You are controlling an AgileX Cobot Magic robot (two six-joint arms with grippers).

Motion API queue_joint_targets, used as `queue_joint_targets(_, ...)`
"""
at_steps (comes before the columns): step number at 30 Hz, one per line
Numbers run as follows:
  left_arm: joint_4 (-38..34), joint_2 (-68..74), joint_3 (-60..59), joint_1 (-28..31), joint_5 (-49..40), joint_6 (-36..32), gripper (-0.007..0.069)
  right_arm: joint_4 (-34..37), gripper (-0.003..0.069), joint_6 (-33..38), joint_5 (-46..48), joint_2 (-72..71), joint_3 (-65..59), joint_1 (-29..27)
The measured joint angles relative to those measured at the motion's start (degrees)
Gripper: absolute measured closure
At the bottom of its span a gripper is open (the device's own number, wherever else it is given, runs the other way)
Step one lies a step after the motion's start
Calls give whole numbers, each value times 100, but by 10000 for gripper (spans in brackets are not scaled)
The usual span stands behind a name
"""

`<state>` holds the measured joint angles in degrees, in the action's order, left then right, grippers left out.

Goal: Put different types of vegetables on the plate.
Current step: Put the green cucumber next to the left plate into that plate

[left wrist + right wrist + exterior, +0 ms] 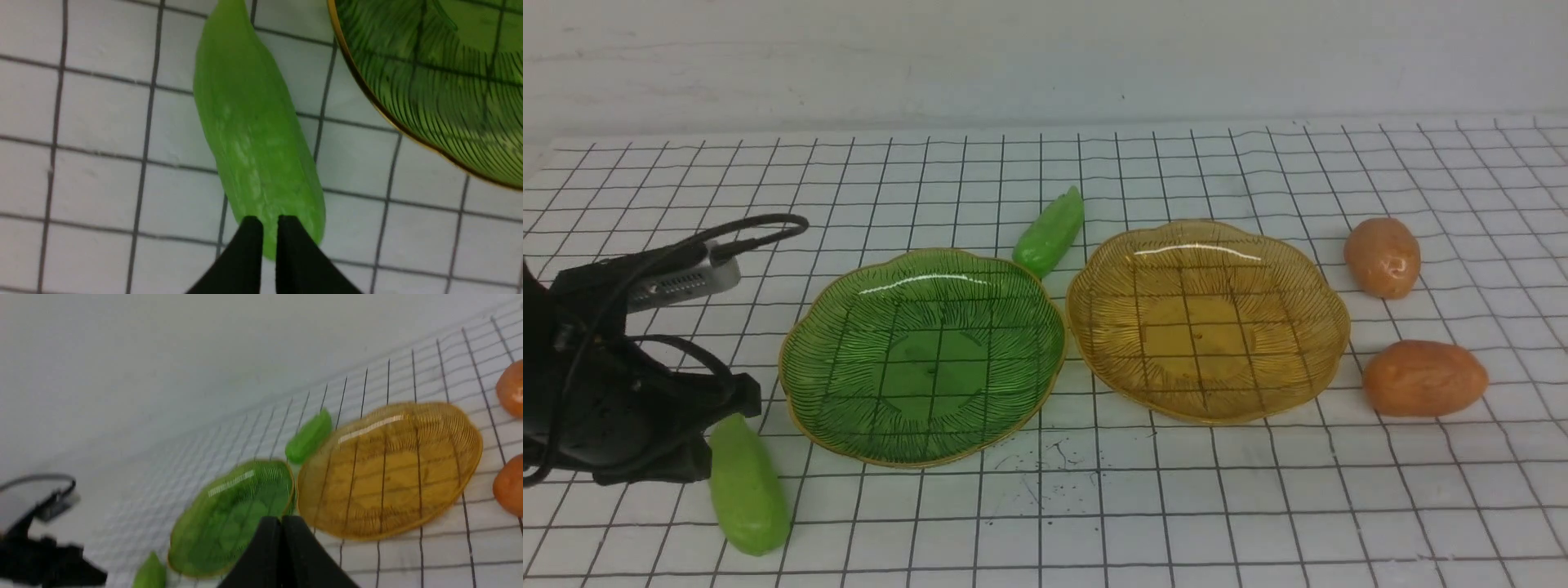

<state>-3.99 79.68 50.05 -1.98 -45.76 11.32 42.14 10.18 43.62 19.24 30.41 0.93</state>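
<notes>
A light-green pod (747, 490) lies near the front left, beside the green glass plate (923, 351). My left gripper (265, 220) hovers over that pod's (253, 134) blunt end, its black fingers (247, 245) parted only by a narrow slit and holding nothing. A second pod (1049, 233) rests behind, between the green plate and the amber plate (1209, 318). Two orange-brown potato-like vegetables (1382, 256) (1425, 378) sit right of the amber plate. Both plates hold nothing. My right gripper (281, 518) is shut and empty, high above the table; the front view does not show it.
A white gridded cloth (1258, 506) covers the table, with a plain white wall behind. The left arm's black body and cables (596, 367) fill the front left corner. Small dark specks (1045, 465) mark the cloth in front of the plates.
</notes>
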Motion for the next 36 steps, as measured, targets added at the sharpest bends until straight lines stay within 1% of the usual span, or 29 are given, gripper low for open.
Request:
queue_joint_targets(2,114,210,0,0,319,0,522,-33,674,467,594,603,421,0)
queue_joint_targets(4,151,328,0,0,467,0,455,-26,674,687,855,931,580,0)
queue_joint_targets(8,151,583,15,0,681,0,286,80,674,887,1049,1268,618,0)
queue_joint_targets(9,151,644,17,0,703,0,254,109,674,906,1077,1315,622,0)
queue_joint_targets(10,151,692,22,0,716,6,201,131,674,932,1091,1335,622,0)
queue_joint_targets(11,151,723,22,0,716,15,190,137,674,933,1092,1336,622,0)
queue_joint_targets(12,151,893,22,0,755,71,94,185,674,994,1108,1349,622,0)
queue_joint_targets(13,144,1001,22,0,806,106,47,185,674,1025,1113,1349,622,0)
queue_joint_targets(15,140,1188,29,0,909,168,-10,185,674,1048,1113,1349,622,0)
queue_joint_targets(16,140,1277,29,0,957,175,-21,190,674,1062,1113,1349,622,0)
queue_joint_targets(20,140,1484,29,0,1066,180,-17,209,674,1086,1113,1349,622,0)
queue_joint_targets(22,140,1631,29,0,1082,195,25,215,674,1101,1101,1349,622,0)
queue_joint_targets(24,145,1701,29,0,1071,200,113,221,674,1125,1055,1349,622,0)
queue_joint_targets(26,209,1724,35,0,996,202,239,227,674,1160,1001,1349,622,0)
queue_joint_targets(27,278,1724,51,0,915,207,251,227,674,1185,977,1349,622,0)
queue_joint_targets(31,766,1486,320,0,290,243,239,227,674,1199,951,1349,622,0)
queue_joint_targets(34,820,1145,734,0,-65,248,239,209,674,1199,858,1358,636,0)
queue_joint_targets(36,678,923,1047,-38,-134,183,239,79,674,1137,806,1468,759,0)
